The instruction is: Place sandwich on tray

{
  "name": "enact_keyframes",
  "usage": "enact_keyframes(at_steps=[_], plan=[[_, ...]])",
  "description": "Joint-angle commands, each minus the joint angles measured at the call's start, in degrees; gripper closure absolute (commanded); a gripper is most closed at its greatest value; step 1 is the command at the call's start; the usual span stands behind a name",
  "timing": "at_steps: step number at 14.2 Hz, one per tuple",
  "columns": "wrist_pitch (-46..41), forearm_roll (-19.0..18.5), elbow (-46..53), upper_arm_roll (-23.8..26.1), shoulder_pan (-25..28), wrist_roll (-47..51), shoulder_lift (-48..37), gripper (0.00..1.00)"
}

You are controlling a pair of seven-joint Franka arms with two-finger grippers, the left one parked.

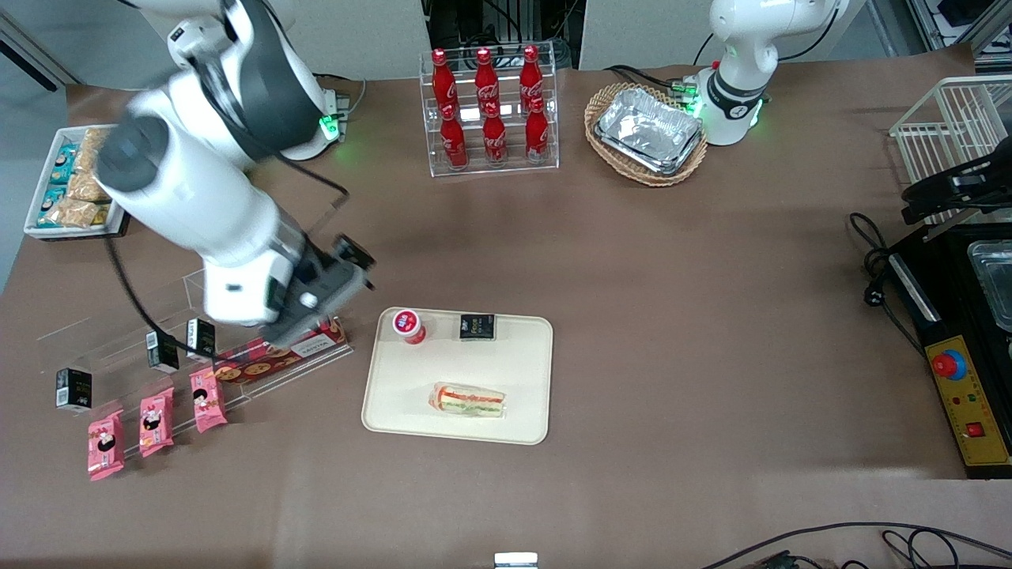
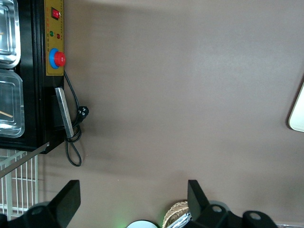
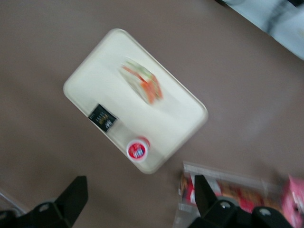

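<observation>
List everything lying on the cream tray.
On the tray: the wrapped sandwich, a red-lidded cup and a small black carton. Nothing hides them. The tool is open, above the table beside the tray, holding nothing.

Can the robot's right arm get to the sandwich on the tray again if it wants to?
Probably yes. The sandwich lies in the open on the tray, with nothing over it; the cup and black packet sit apart from it. The gripper, fingers open, hangs above the display rack beside the tray.
</observation>
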Motion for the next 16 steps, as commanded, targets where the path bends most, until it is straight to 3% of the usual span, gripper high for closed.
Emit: enact_keyframes(at_steps=[1,3,5,7,10,12,14,16], plan=[[-4.95,-9.3,-1.95,0.43,0.36,20.36,-6.93,0.0],[-7.06,-12.4,-2.12,0.34,-0.6,27.16,-8.96,0.0],[-9.34,-12.15,-2.21,0.69,-4.45,30.42,-10.98,0.0],[-10.49,-11.97,-4.39,1.31,-9.29,29.48,-13.43,0.0],[-4.63,-12.58,-12.99,1.66,-15.35,23.86,-18.62,0.0],[-4.07,-12.58,-14.78,6.03,-21.67,22.96,-19.34,0.0],[-4.17,-12.5,-14.43,13.57,-30.01,22.88,-18.9,0.0],[-3.55,-11.71,-14.08,17.03,-34.87,23.4,-18.29,0.0]])
